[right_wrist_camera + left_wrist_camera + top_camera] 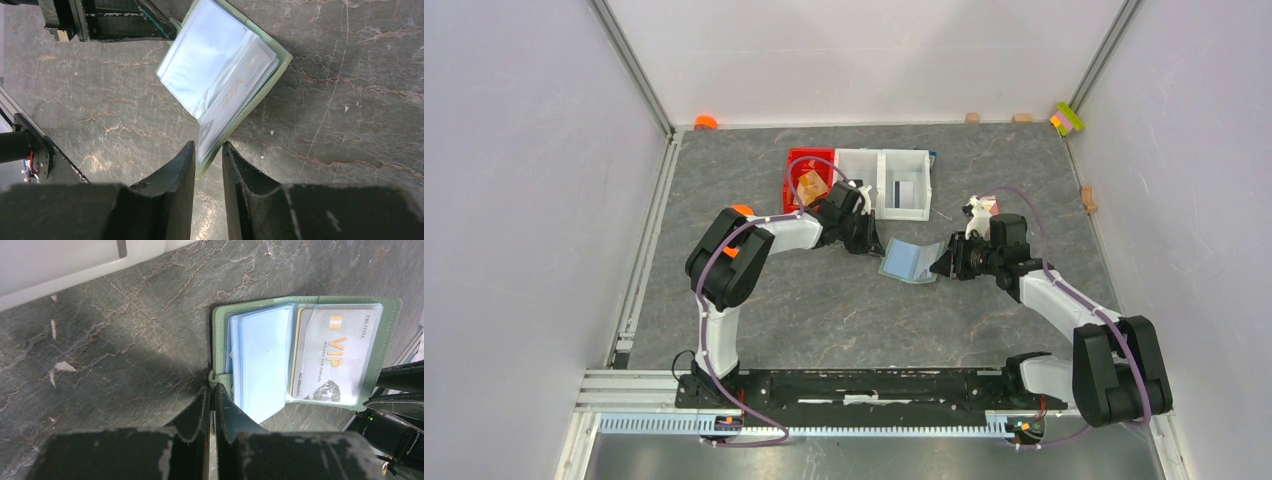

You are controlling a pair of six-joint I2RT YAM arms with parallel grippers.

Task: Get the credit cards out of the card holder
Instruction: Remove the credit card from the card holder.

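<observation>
The sage-green card holder (pixel 911 260) lies open on the grey table between my two grippers. In the left wrist view its green cover (pixel 392 315) frames pale blue clear sleeves (pixel 265 355) and a grey-white credit card (pixel 335 355) with gold "VIP" lettering inside a clear pocket. My left gripper (pixel 212 387) is shut on the holder's small tab at its left edge; it also shows in the top view (pixel 871 243). My right gripper (pixel 207 146) is narrowly open, with the holder's (pixel 270 75) near corner and the card's edge between the fingers, not visibly pinched; it also shows in the top view (pixel 942 264).
A red bin (pixel 797 160) holding an orange item and two white bins (pixel 924 165) stand just behind the holder; the right white bin holds a small dark-striped flat item (pixel 904 192). A pink flat item (pixel 989 203) lies behind my right gripper. The white bin's wall (pixel 60 265) is near my left gripper.
</observation>
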